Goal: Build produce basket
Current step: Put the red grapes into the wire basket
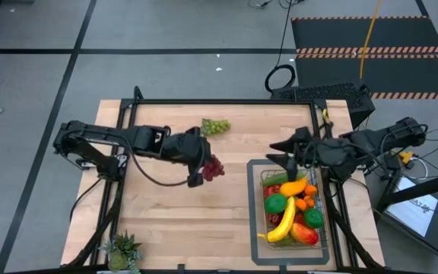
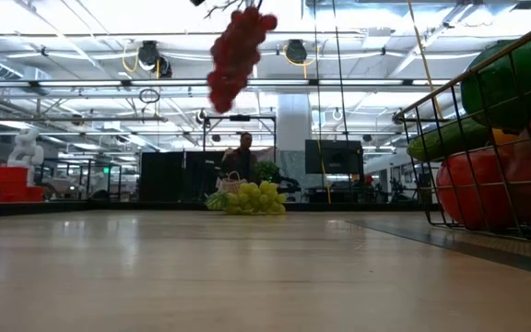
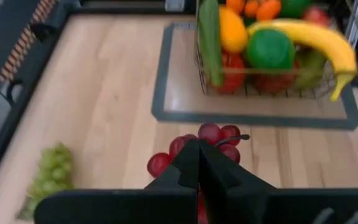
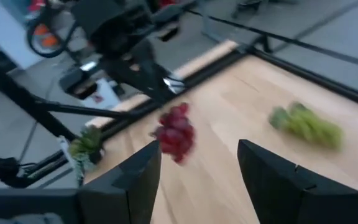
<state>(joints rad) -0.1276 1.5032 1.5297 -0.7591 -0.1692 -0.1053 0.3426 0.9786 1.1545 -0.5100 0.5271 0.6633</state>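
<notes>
Red grapes [image 1: 214, 167] hang from my left gripper [image 1: 198, 173], clamped on their stem over mid-table from above; low down, one green bunch [image 2: 250, 197] waits on the table; the left wrist view shows the basket [image 3: 263, 87] next, right gripper [image 4: 199, 163] open beside it.

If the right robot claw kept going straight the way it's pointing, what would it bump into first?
Probably the bunch of red toy grapes hanging from the shut left gripper; it sits between the open right gripper's fingers in the right wrist view. Depth is unclear, so it might pass beneath and meet the wooden table instead.
</notes>
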